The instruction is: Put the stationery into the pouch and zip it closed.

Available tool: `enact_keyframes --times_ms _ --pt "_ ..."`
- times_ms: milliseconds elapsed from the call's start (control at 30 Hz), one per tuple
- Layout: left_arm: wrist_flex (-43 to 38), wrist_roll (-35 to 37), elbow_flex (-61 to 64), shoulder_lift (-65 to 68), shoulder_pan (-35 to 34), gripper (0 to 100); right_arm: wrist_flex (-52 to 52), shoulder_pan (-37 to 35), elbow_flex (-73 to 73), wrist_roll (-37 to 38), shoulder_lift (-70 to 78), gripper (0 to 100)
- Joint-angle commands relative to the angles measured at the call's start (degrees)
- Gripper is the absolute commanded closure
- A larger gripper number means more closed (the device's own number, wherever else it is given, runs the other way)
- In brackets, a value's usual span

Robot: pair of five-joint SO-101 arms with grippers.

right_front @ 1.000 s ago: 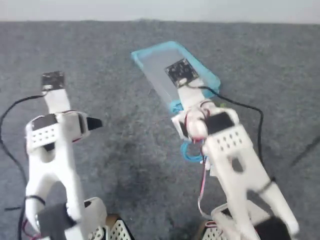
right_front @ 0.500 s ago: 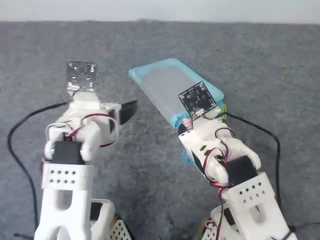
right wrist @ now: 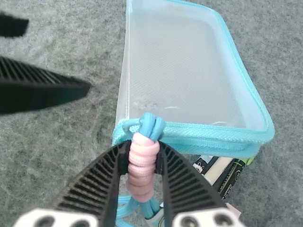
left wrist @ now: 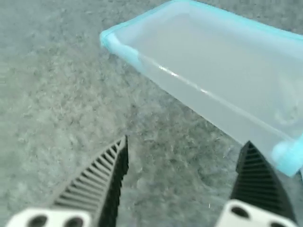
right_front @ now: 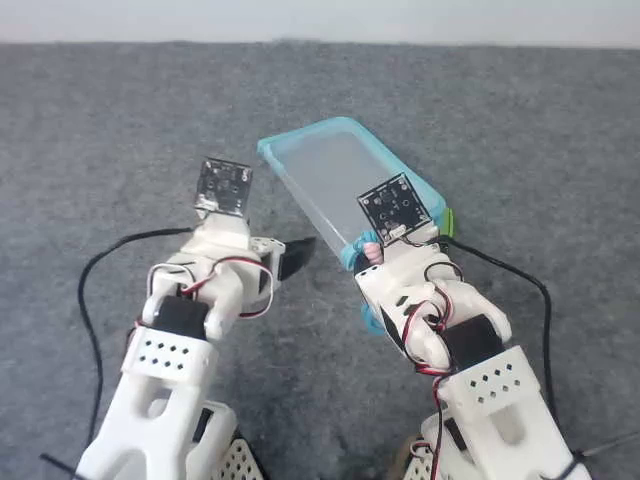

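While right pincer (right wrist: 142, 147) clamps the pink zip pull (right wrist: 141, 170) at the pouch (right_front: 330, 175) corner on the grey surface (right_front: 120, 120), left pincer (left wrist: 185, 142) gapes beside it, probably next pinning pouch for zipping.

Setting: a robotics test bench, in a lab or a hobby workshop; which of the two cannot be determined. Evidence: a table (right_front: 110, 120) covered in grey carpet-like fabric, a plain pale wall (right_front: 320, 18) behind it, and a white plastic left arm (right_front: 175, 345) and right arm (right_front: 480, 375) with bare circuit boards (right_front: 224, 187) and loose cabling (right_front: 84, 300).
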Motion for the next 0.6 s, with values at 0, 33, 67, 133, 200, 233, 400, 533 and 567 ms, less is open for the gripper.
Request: enact_keyframes --times_ms 0,33,67,133,200,233,400,533,567 --pt "-2.37 -0.79 -0.48 -1.85 1.49 66 -1.45 -0.13 -0.44 -0.70 -1.36 99.1" --pt "-2.37 -0.88 -0.48 -1.85 1.49 66 -1.45 -0.13 -0.44 -0.70 -1.36 99.1" --pt "-2.37 -1.41 -0.57 -1.93 1.41 66 -1.45 -0.13 -0.44 -0.70 -1.36 99.1" --pt "-2.37 -3.08 -0.57 -1.93 1.49 66 -1.45 -0.13 -0.44 -0.70 -1.36 99.1" --pt "-2.37 -3.69 -0.57 -1.93 1.49 66 -1.45 -0.13 -0.44 -0.70 -1.36 99.1" --pt "-2.37 -3.87 -0.57 -1.93 1.49 66 -1.45 -0.13 -0.44 -0.79 -1.36 99.1" --pt "-0.79 -3.96 0.48 -9.14 1.05 66 -1.27 -0.13 -0.53 -0.70 -1.36 99.1" --pt "3.78 -5.45 2.86 -20.22 1.41 66 -1.01 -0.13 -1.14 -0.26 -1.54 99.2" --pt "4.75 -5.89 3.47 -22.68 1.49 66 -0.84 -0.31 -2.02 0.09 -1.27 99.2"
